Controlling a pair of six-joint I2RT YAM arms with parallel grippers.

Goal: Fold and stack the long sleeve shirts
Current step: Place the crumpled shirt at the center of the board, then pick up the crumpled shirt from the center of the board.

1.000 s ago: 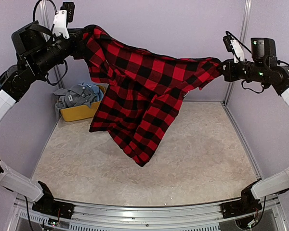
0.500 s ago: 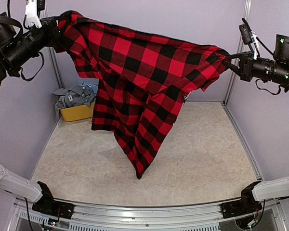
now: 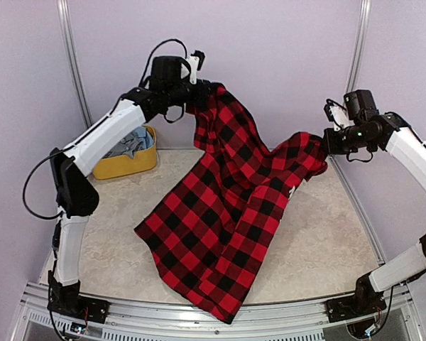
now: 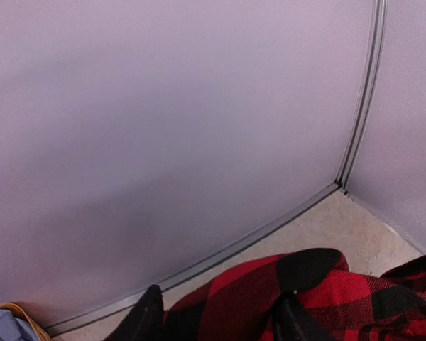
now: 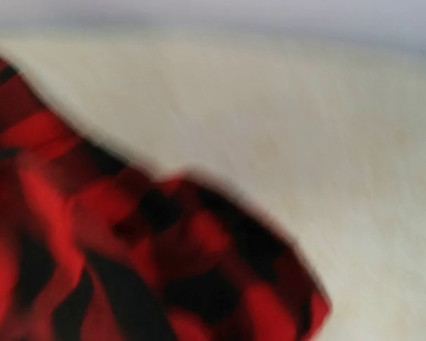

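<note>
The flannel shirt (image 3: 227, 213) is red-and-black buffalo check. The tub (image 3: 128, 168) is yellow, the cloth (image 3: 131, 142) in it grey and pale blue. The tabletop (image 3: 319, 234) is speckled beige.

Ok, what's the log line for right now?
shirt: top raised, bottom spread on table | left end effector: open at shirt top | right end effector: at shirt corner

Yellow oval plastic tub (image 3: 131, 165), at the far left of the table (image 3: 326, 234), which is pale and speckled. Lilac walls (image 3: 284, 64). Upright metal posts (image 3: 360, 42). Aluminium rail (image 3: 199, 312) along the near edge.
</note>
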